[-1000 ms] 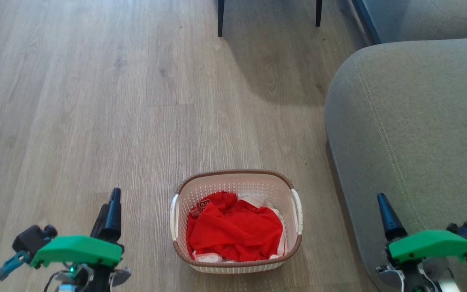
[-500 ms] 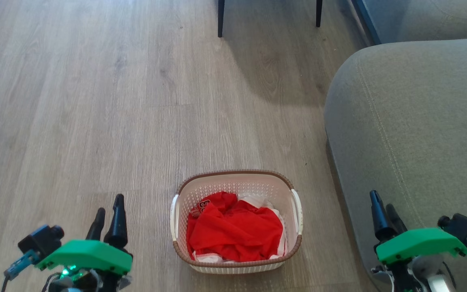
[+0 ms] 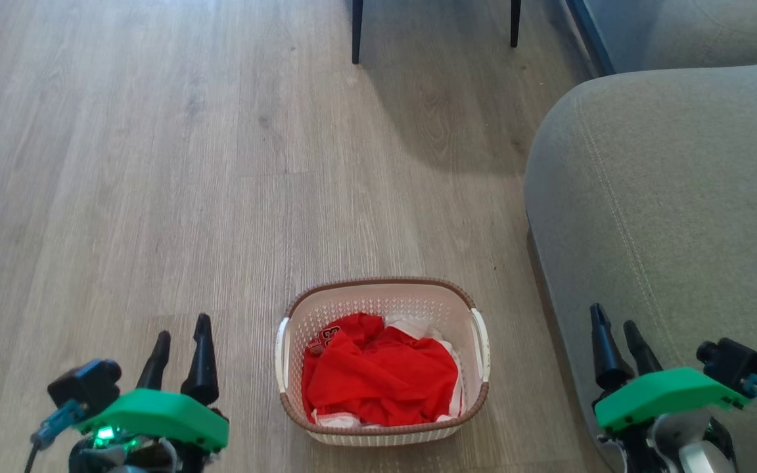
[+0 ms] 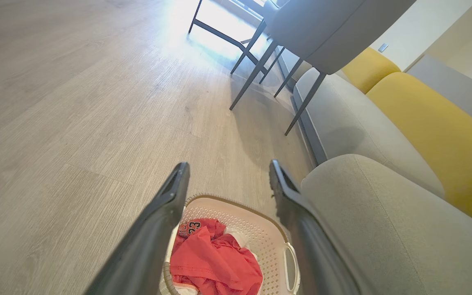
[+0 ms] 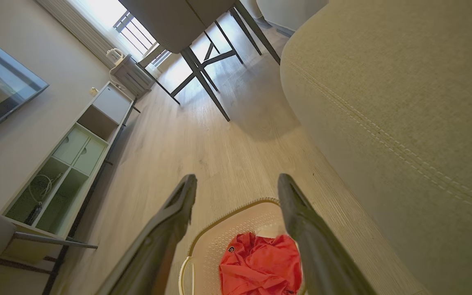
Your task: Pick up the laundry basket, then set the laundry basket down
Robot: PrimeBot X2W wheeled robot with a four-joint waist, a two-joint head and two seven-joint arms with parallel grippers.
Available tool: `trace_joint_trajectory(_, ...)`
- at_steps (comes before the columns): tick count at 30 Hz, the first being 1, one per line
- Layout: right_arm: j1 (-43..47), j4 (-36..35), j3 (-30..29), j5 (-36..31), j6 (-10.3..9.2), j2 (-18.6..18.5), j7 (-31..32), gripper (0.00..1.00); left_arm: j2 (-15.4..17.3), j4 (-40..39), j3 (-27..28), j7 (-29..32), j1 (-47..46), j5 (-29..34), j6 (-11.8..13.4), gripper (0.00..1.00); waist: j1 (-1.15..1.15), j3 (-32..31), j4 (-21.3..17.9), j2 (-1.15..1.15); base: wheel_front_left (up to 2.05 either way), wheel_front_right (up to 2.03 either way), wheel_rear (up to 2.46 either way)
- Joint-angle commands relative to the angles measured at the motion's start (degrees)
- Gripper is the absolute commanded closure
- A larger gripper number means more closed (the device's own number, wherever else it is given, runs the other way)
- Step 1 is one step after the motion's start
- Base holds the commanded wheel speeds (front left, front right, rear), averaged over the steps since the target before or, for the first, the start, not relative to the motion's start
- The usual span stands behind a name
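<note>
Laundry basket (image 3: 382,282) on floor (image 3: 155,164), red clothes (image 3: 382,384) inside; left gripper (image 3: 183,327) and right gripper (image 3: 612,315) both splayed, empty

Head cam high, looks fwd/down at floor (image 3: 155,164), L/R wrist cams lower, all share laundry basket (image 3: 378,303)

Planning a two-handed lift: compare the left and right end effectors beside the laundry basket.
The left end effector hangs over bare wood floor, left of the laundry basket; the right end effector is right of it, in front of the grey sofa. The left end effector's black camera juts to its left, the right's to its right. Both are open, empty and clear of the basket, with green covers.
</note>
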Motion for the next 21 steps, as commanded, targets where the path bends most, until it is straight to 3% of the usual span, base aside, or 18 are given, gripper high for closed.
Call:
trace_joint_trajectory(1,-1.7,-2.5,1.1,-1.9,-0.05,-0.6,-1.0,0.0,1.2,-2.4,0.9,-1.1,-0.9,2.1,0.6,0.0,0.0,-0.1,0.0,0.0,0.0,0.0,0.0)
trace_joint_trajectory(21,-1.5,-3.7,3.6,-14.4,-0.07,-0.7,-4.1,0.0,2.1,-4.5,-0.9,-4.3,1.2,15.2,3.1,0.0,0.0,-0.4,-0.1,0.0,0.0,0.0,0.0)
